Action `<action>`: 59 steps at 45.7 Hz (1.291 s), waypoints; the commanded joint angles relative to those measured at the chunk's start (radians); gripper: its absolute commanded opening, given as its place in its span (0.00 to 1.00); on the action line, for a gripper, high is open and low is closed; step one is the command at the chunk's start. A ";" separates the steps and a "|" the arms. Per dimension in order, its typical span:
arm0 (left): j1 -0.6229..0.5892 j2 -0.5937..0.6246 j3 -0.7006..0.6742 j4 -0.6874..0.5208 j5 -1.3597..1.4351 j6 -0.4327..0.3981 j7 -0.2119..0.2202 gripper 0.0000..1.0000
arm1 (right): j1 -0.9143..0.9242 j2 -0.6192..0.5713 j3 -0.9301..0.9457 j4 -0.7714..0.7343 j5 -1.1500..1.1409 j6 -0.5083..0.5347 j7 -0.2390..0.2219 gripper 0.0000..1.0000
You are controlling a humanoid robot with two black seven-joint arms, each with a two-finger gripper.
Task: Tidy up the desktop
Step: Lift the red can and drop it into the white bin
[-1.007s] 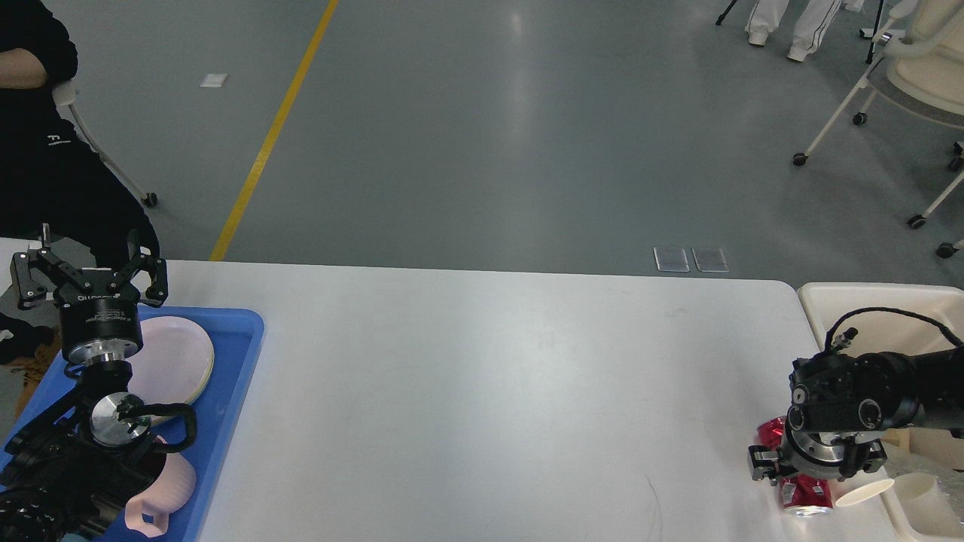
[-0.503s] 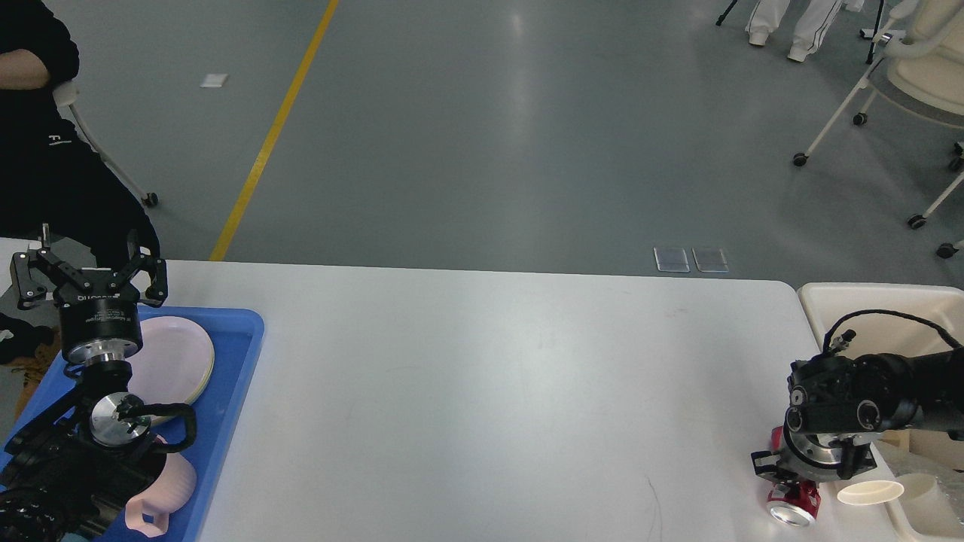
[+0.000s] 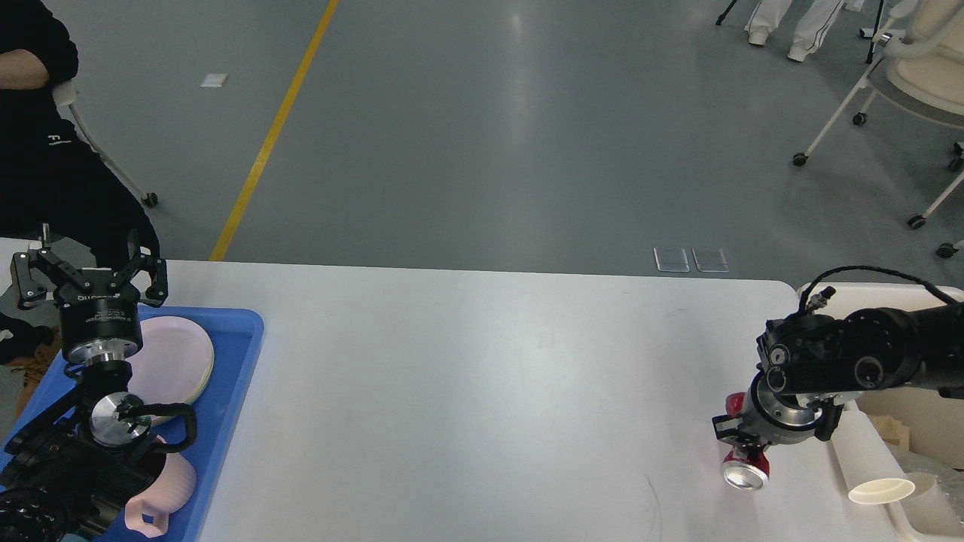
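The white desktop (image 3: 489, 376) spans the view. My right gripper (image 3: 742, 446) is over its right end, shut on a crushed red drinks can (image 3: 744, 470). The can is tilted, its silver end facing me, and it looks held just above the surface. A white paper cup (image 3: 874, 467) lies on its side right of the can, at the desktop's right edge. My left gripper (image 3: 89, 272) points up over the blue tray (image 3: 233, 391) at the left, open, with nothing between its fingers.
The blue tray holds stacked pale pink plates (image 3: 177, 357) and a pink mug (image 3: 162, 497) near my left arm. A cream bin (image 3: 889, 292) with some rubbish stands past the right edge. A seated person is at the far left and wheeled chairs at the far right.
My right gripper has moved left and up with the red can, away from the bin. The paper cup has shifted and now lies stretched along the edge. The left arm is still.
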 commanded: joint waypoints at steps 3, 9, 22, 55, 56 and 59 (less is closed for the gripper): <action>0.000 0.000 0.000 0.000 0.000 0.000 0.000 0.96 | 0.179 -0.050 0.005 0.065 0.097 0.030 0.006 0.00; 0.001 0.000 0.000 0.000 0.000 0.000 0.000 0.96 | 0.329 -0.110 0.043 0.068 0.183 0.138 0.011 0.00; 0.000 0.000 0.000 0.000 0.000 0.000 0.000 0.96 | 0.530 -0.295 0.249 0.056 0.287 0.313 0.003 0.00; 0.000 0.000 0.000 0.000 0.000 0.000 0.000 0.96 | 0.083 -0.398 0.295 -0.521 0.287 0.122 0.001 0.00; 0.000 0.000 0.000 0.000 0.000 0.000 0.000 0.96 | 0.054 -0.398 0.295 -0.536 0.287 0.104 0.001 0.00; 0.000 0.000 0.000 0.000 -0.001 0.000 0.000 0.96 | -0.029 -0.397 0.295 -0.580 0.287 0.062 0.000 0.00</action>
